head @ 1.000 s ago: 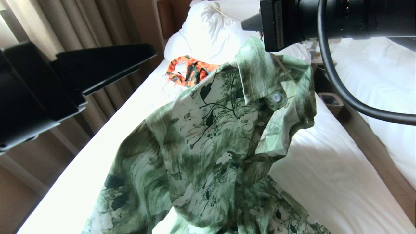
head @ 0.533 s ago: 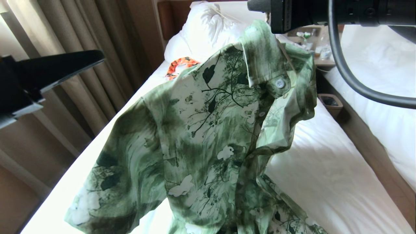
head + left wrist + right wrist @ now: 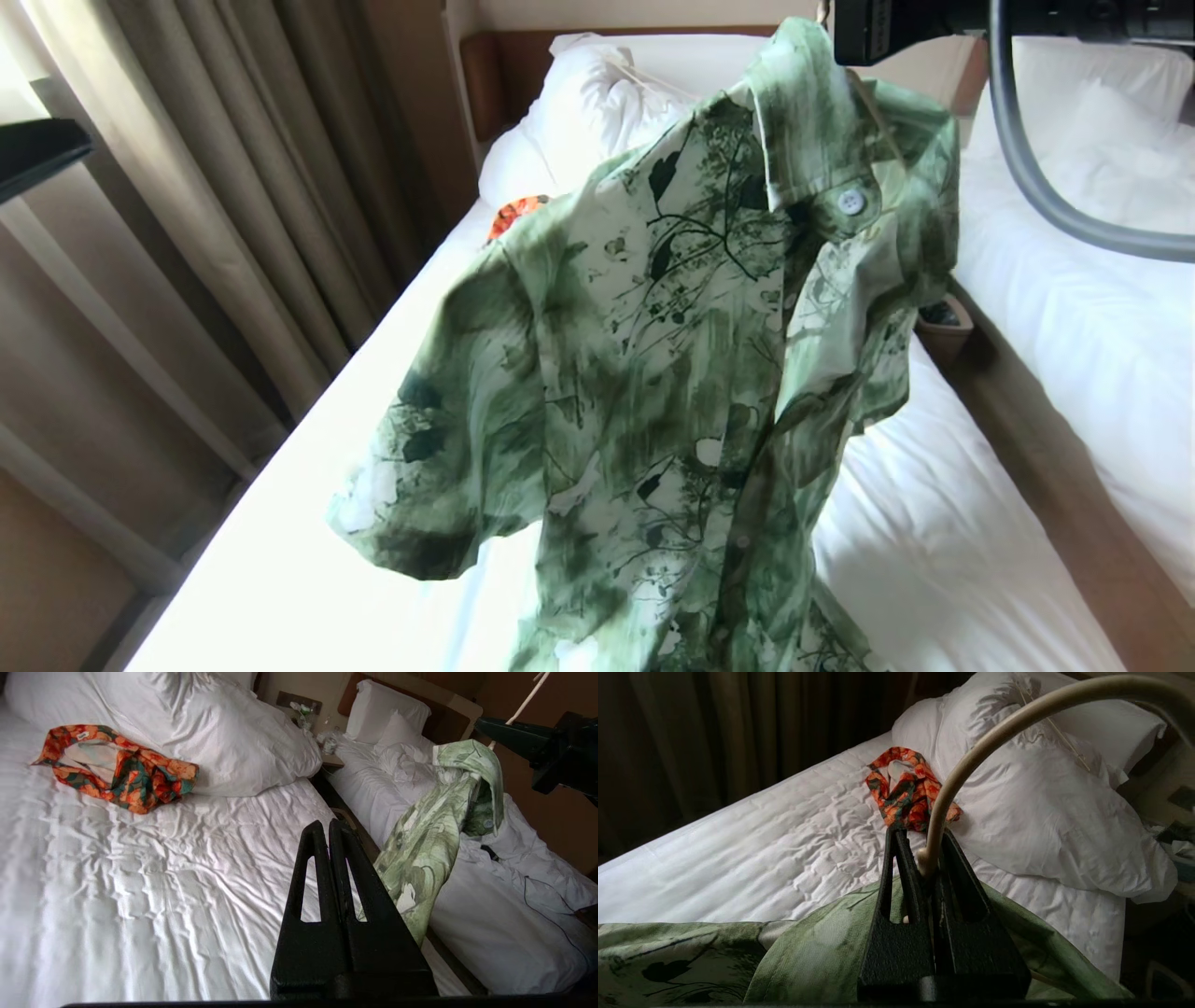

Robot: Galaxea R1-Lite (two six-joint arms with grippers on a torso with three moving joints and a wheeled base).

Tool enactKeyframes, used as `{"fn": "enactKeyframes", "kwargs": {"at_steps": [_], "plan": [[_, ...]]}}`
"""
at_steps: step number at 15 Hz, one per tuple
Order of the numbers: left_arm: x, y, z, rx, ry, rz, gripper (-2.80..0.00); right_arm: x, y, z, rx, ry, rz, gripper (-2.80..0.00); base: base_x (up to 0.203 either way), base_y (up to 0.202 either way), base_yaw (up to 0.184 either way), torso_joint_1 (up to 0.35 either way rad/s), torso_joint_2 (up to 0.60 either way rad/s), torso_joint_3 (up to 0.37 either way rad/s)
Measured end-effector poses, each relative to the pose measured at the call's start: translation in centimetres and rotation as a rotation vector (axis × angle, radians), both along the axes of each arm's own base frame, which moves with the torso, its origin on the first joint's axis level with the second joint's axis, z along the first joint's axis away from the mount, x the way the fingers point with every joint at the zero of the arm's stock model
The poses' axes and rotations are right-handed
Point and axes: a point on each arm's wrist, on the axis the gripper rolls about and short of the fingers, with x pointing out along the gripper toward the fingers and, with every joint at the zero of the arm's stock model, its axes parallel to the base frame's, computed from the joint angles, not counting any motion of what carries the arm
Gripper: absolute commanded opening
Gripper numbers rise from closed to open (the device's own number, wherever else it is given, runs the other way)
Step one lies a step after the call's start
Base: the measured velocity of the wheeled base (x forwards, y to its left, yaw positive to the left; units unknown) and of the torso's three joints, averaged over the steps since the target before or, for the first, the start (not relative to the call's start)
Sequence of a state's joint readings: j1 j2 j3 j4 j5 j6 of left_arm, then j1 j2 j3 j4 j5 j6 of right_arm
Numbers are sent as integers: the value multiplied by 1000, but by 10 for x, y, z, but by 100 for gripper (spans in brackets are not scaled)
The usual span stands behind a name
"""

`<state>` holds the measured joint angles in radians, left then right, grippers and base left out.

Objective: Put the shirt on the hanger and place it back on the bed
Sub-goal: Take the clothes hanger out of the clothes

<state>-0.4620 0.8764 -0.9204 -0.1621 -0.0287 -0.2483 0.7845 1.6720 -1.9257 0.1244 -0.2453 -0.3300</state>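
The green flowered shirt (image 3: pixel 672 373) hangs in the air over the bed (image 3: pixel 280 579), collar up, with its left sleeve free and its hem low near the sheet. It hangs from the cream hanger, whose hook (image 3: pixel 971 751) curves up out of my right gripper (image 3: pixel 923 835), which is shut on the hook's stem just above the collar. In the head view that gripper (image 3: pixel 868 28) sits at the top edge. My left gripper (image 3: pixel 326 823) is shut and empty, off to the shirt's left above the sheet, touching nothing.
An orange patterned garment (image 3: pixel 117 765) lies by the big white pillows (image 3: pixel 597 112). Curtains (image 3: pixel 233 187) hang along the bed's left side. A second bed (image 3: pixel 1102 308) stands on the right, with a small bin (image 3: pixel 943 317) in the gap.
The shirt has been lifted higher off the sheet and now hangs mostly free. My left gripper has drawn back to the left edge of the head view. The head view itself has risen.
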Motion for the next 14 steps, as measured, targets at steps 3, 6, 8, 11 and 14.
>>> {"fn": "enactKeyframes", "kwargs": {"at_steps": [3,6,8,11,14], "plan": [[-8,6,-5,16,30,29,-280,1,-2,4,-7,-42,-13,-280,0,0,0,179,-527,-364],[-11,8,-11,36,72,32,-280,2,-3,6,3,-57,-19,-280,0,0,0,195,-564,-360],[-11,8,-12,41,77,33,-280,1,-4,6,5,-59,-19,-280,0,0,0,229,-592,-367],[-12,8,-11,42,74,34,-280,-2,-7,9,14,-68,-19,-280,0,0,0,221,-566,-350],[-11,8,-11,43,76,33,-280,-5,-10,13,34,-87,-21,-280,0,0,0,168,-401,-245]]}}
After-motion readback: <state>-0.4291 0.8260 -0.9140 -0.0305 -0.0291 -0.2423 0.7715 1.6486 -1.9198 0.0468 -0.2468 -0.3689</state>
